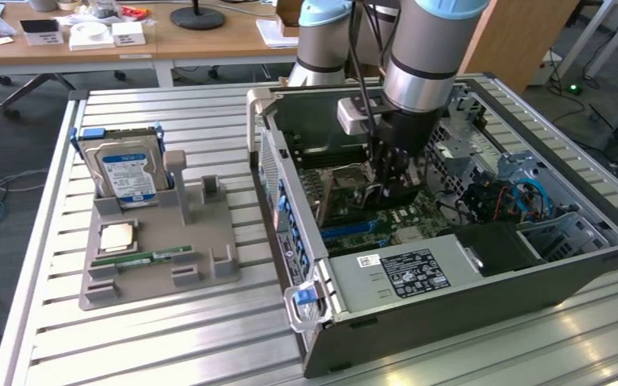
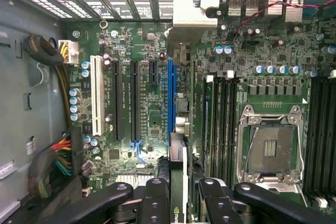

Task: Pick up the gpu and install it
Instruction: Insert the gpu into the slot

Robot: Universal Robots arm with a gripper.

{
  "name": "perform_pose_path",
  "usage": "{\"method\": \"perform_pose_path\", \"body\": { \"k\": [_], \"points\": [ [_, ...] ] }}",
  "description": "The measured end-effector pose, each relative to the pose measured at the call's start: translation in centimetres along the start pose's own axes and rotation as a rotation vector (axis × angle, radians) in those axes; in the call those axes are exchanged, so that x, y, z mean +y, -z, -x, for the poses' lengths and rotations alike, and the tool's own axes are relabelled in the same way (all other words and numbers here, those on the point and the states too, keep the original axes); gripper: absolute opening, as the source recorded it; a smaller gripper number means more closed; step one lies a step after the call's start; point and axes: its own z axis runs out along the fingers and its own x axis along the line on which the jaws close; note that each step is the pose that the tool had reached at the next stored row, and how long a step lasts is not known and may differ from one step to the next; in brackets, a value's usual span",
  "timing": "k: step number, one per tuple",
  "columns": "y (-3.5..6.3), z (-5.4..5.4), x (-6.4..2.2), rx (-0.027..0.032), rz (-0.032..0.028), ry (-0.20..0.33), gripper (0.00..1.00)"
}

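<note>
While inside the computer case (image 1: 481,314), the gripper (image 2: 182,190) clamps the gpu (image 2: 178,169) edge-on. The gpu runs alongside the blue slot (image 2: 170,93); contact unclear.

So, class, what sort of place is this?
Probably a robotics lab or workshop: a robot arm holds the gpu inside an open computer case on a slatted metal bench, with office desks behind.

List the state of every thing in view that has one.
gripper: shut on the gpu.
gpu: held on edge over the blue slot; seated or not, cannot tell.
computer case: open.
CPU socket: empty.
hard drive: upright in the tray.
RAM stick: on its long edge in the tray.
processor chip: flat on the tray.
</note>
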Motion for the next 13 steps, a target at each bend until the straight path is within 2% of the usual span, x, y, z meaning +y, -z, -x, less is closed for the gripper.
{"method": "perform_pose_path", "body": {
  "k": [13],
  "points": [
    [-0.15,-0.18,0.47,-0.0001,-0.0001,0.0,0.26]
  ]
}}
